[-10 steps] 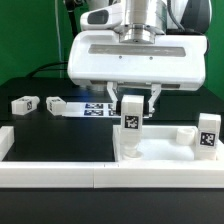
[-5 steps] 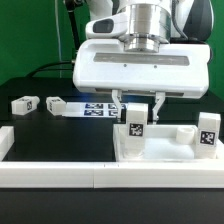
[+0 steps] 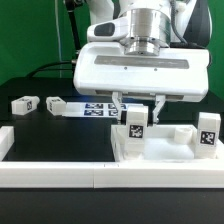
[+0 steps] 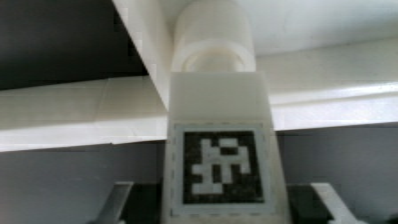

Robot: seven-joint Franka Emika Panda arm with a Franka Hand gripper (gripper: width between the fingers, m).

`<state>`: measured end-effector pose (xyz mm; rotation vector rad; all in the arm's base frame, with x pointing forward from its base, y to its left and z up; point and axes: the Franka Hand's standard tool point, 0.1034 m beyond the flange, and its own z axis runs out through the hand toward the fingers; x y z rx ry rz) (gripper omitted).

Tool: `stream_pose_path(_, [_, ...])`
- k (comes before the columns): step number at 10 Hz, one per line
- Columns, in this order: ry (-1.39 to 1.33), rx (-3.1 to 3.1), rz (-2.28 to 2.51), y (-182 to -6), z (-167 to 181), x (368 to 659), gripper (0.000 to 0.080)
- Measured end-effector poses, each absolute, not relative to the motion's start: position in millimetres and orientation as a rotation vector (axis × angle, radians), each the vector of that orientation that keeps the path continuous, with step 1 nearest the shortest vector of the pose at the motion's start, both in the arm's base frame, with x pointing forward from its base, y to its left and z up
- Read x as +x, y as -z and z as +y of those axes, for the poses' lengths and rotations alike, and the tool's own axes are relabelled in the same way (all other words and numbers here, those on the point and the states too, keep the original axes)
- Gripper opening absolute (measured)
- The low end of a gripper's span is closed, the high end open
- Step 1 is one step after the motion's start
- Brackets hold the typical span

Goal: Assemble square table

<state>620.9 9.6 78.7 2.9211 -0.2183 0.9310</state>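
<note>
The fingers (image 3: pixel 160 102) of the gripper (image 3: pixel 139 104) pointed down at a slant and stood moderately apart, one on each side of the upper end of a small white plastic leg block with a black-and-white tag (image 3: pixel 133 127). In the wrist view the fingers (image 4: pixel 128 204) flanked that block (image 4: pixel 221 150) with a dark sliver along each flank, so we could not tell whether the pads pinched it or stood just clear. The block lay directly beneath the gripper, between the fingers rather than off to either side. Its long axis was upright and at an angle to the gripper's own. Its lower end sat at a corner of the large white plastic square tray-like top with a raised rim (image 3: pixel 168 150), the corner toward the exterior view's left. We could not see whether it was fully seated there. We judged that the coming move turned on the leg's alignment: any twist to seat the leg would run about that upright axis, and a lean might bind it in the corner. Farther out, a second tagged white leg block (image 3: pixel 207 135) stood upright at the top's side toward the exterior view's right. Well apart toward the exterior view's left, a third tagged white block (image 3: pixel 25 103) lay on its side on the black table (image 3: pixel 60 130), near the marker board (image 3: pixel 92 108). A long white border rail (image 3: pixel 50 172) ran along the front.
</note>
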Motion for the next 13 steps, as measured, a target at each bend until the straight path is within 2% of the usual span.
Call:
stream_pose_path(1, [-0.922, 2.924, -0.219, -77.8, 9, 621, 0.0298])
stream_pose_path(2, [-0.921, 2.925, -0.219, -77.6, 9, 621, 0.0471])
stream_pose_path(3, [-0.921, 2.925, -0.219, -77.5, 9, 620, 0.0471])
stream_pose_path(4, [-0.920, 2.925, -0.219, -77.4, 9, 620, 0.0609])
stream_pose_path(5, [-0.920, 2.925, -0.219, -77.4, 9, 620, 0.0640])
stream_pose_path(10, [-0.916, 2.926, -0.219, -77.0, 9, 620, 0.0649])
stream_pose_path(11, [-0.847, 2.956, -0.235, -77.8, 7, 622, 0.0649])
stream_pose_path(13, [-0.755, 3.007, -0.263, -90.0, 8, 633, 0.0649])
